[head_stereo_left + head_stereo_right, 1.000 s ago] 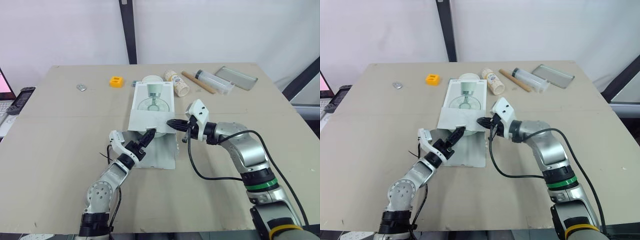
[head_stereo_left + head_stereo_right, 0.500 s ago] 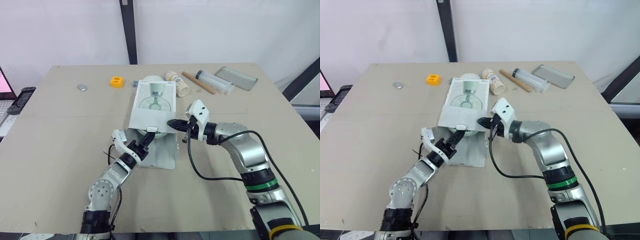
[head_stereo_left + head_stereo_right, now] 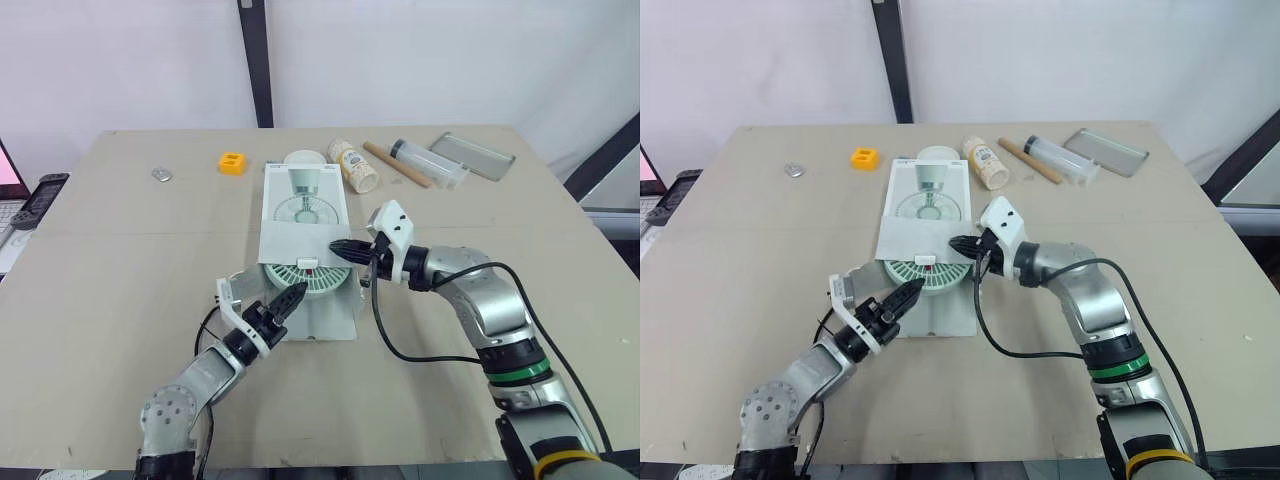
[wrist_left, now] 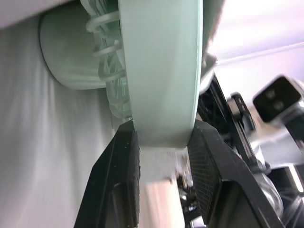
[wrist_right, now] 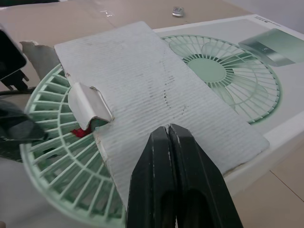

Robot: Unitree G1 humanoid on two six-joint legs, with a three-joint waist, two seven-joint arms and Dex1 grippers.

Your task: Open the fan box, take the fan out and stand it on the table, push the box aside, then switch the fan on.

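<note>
On the tabletop [image 3: 120,260], centre: found fan box [image 3: 303,205] lying flat, printed face up, with long axis set near to far and near-end flap lifted. Judged open.

At the box's near mouth: found fan [image 3: 300,277], pale green grille upward, partly out, far part under the flap. Not yet clear of the box, not yet standing.

Just near of the fan, slightly left: left tool [image 3: 287,298], closed onto the fan's rim, one finger on each face of that rim per the left wrist view.

Just right of the fan, at the flap's near right corner: right tool [image 3: 345,247], fingers pressed together with no gap, tips resting on the flap's upper side, nothing seen between them. Judged to be steadying the box.

Along the far edge, well apart from the work, right to left: metal tray [image 3: 473,155], clear tube [image 3: 430,163], wooden stick [image 3: 397,164], bottle [image 3: 353,166] on its side, white cup [image 3: 302,158] just beyond the box's far end, orange block [image 3: 232,162], small metal piece [image 3: 163,175].

Governing relation: fan directly far of the left tool, in line with the box's long axis, left arm nearer. Withdrawal therefore judged to call for a straight pull toward the near edge along that axis, right arm holding the box back. Risk of dragging the box along on any slip at the flap.
</note>
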